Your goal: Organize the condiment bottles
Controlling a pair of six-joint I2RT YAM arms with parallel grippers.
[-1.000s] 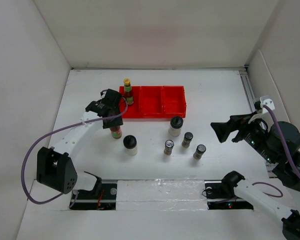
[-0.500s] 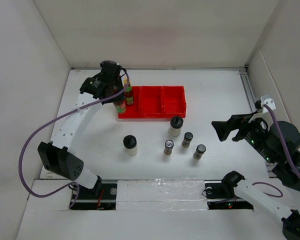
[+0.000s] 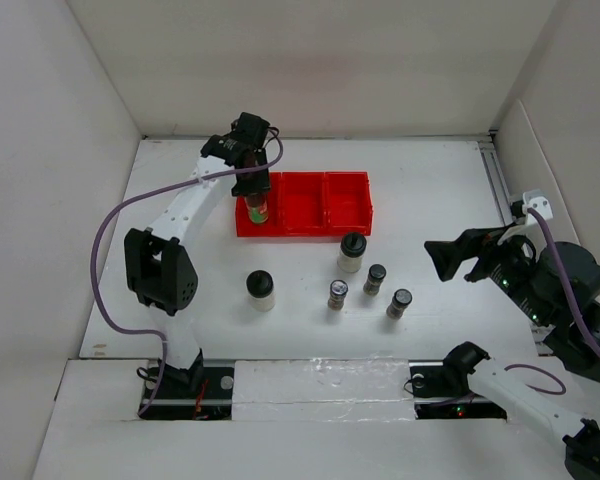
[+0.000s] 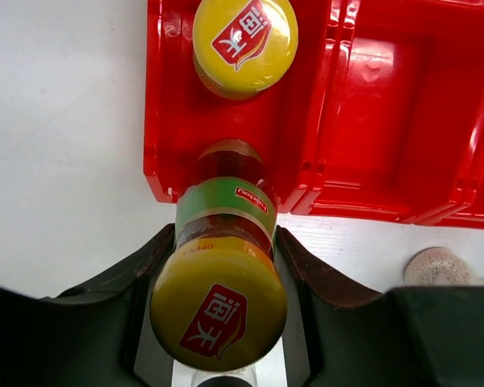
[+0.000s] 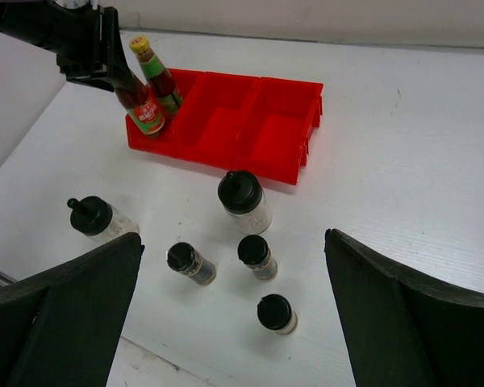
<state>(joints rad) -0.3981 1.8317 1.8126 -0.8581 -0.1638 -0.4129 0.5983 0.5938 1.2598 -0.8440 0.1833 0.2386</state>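
Note:
My left gripper (image 3: 253,183) (image 4: 226,270) is shut on a tall yellow-capped bottle (image 3: 257,209) (image 4: 223,211) (image 5: 142,105). It holds the bottle tilted, with its base at the near end of the left compartment of the red tray (image 3: 302,205) (image 4: 387,105) (image 5: 226,121). The second yellow-capped bottle (image 4: 244,44) (image 5: 157,76) stands behind it in the same compartment. Two white jars (image 3: 352,251) (image 3: 261,290) and three dark-capped shakers (image 3: 338,294) (image 3: 375,279) (image 3: 399,303) stand on the table in front of the tray. My right gripper (image 3: 443,262) (image 5: 232,242) is open and empty, above the table to their right.
White walls close in the table at the left, back and right. A metal rail (image 3: 496,185) runs along the right edge, with a white block (image 3: 533,205) beside it. The tray's middle and right compartments hold nothing.
My left gripper has carried the yellow-capped bottle from the table in front of the tray, away from me and to the right, over the tray's left compartment. The right arm has not moved.

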